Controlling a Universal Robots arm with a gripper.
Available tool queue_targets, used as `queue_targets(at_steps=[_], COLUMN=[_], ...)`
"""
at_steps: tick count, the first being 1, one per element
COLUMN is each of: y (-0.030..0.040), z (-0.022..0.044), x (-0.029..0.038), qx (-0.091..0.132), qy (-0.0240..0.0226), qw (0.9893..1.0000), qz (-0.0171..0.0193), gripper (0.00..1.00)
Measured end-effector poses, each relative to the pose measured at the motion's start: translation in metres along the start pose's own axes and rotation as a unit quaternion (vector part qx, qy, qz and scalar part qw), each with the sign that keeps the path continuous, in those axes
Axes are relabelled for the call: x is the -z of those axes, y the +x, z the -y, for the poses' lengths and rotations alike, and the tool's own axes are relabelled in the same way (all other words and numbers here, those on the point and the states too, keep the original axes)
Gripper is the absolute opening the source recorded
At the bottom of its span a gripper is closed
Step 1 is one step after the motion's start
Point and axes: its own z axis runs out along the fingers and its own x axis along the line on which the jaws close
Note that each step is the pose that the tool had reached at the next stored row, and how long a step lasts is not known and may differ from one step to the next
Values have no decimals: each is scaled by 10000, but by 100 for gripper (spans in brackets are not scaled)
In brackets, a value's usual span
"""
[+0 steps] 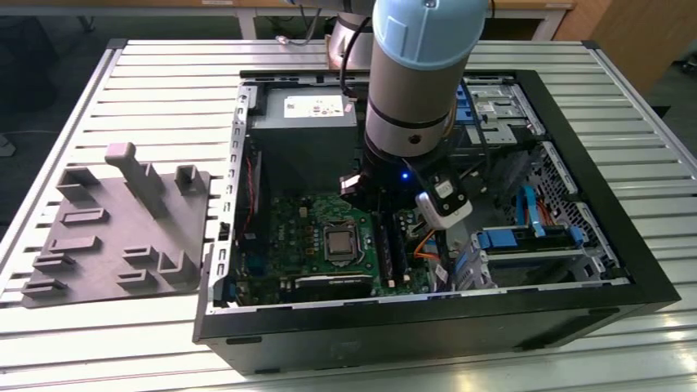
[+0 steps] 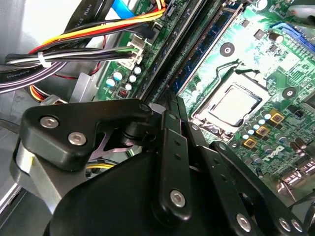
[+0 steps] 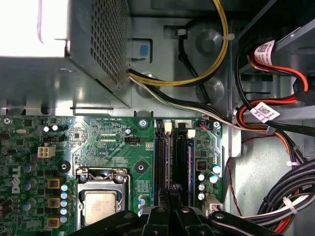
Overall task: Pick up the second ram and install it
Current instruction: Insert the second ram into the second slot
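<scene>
Landmark: CPU socket (image 3: 101, 206), on the board inside the open case (image 1: 436, 314).
Arm: the arm (image 1: 419, 73) is lowered into the case, just on the exterior view's right of the socket.
Gripper: in both wrist views the gripper (image 3: 171, 189) (image 2: 172, 101) is seen at the near end of the memory slots beside the socket.
Claw: the fingers are drawn narrow, the tips almost together. Whether a stick's top edge is pinched between them cannot be told.
Ram: the ram (image 3: 169, 152) (image 2: 204, 46) is seen as a thin dark board standing on edge in the slot bank just beside the socket, in line with the fingertips.
Tray: the grey tray (image 1: 120, 237) lies well apart from the socket, outside the case on the exterior view's left. No stick is seen in its pockets.
Done: the pick-up is judged complete, since the ram has been brought to the slots and is no longer at the tray.
Left: full seating is not confirmed. Whether the slot latches are closed cannot be told, and the gripper is not yet lifted clear of the slots.
Stage: late, at insertion or pressing home.
</scene>
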Motion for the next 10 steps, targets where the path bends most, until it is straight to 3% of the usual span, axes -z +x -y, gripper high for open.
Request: queue_targets(at_steps=[10], y=[0], z=[1], x=[-15], qx=[0], qy=[0], qw=[10000], qz=[0], gripper=[12])
